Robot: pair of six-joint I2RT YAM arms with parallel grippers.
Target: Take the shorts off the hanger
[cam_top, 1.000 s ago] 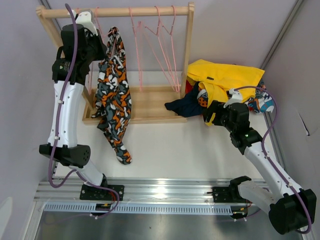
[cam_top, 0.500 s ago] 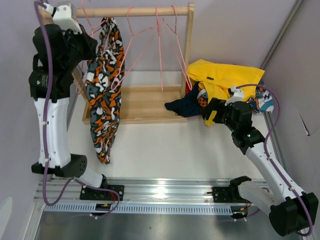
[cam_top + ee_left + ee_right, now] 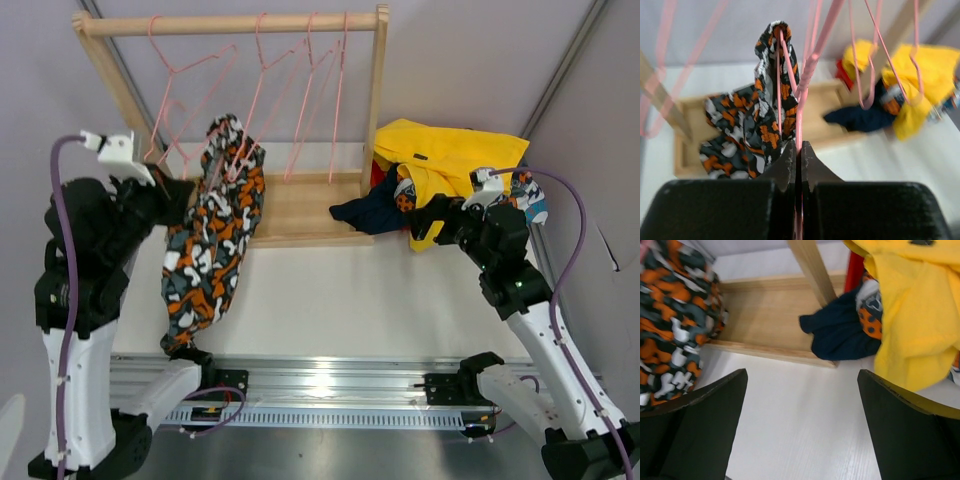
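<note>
The orange-black-white camouflage shorts point(image 3: 215, 235) hang on a pink hanger point(image 3: 805, 70), below and in front of the rail. My left gripper point(image 3: 188, 190) is shut on that hanger's wire; in the left wrist view the gripper point(image 3: 796, 145) pinches the wire with the shorts point(image 3: 765, 115) draped just beyond. My right gripper point(image 3: 432, 220) is open and empty, well above the white table beside the pile. In the right wrist view the right gripper point(image 3: 801, 372) has its jaws far apart. The pile holds yellow shorts point(image 3: 450, 150), navy shorts point(image 3: 365, 212) and a blue-orange-white print pair point(image 3: 405, 192). I cannot make out the pink pair.
A wooden rack with a top rail point(image 3: 230, 22), a right post point(image 3: 376, 90) and a base tray point(image 3: 300, 205) stands at the back. Several empty pink hangers point(image 3: 300, 100) swing on the rail. Grey walls close in on both sides.
My left arm lifted the hanger with the camouflage shorts, then came down and toward the near edge with it, off the rail. The empty hangers swing. My right gripper has risen and opened wider.
</note>
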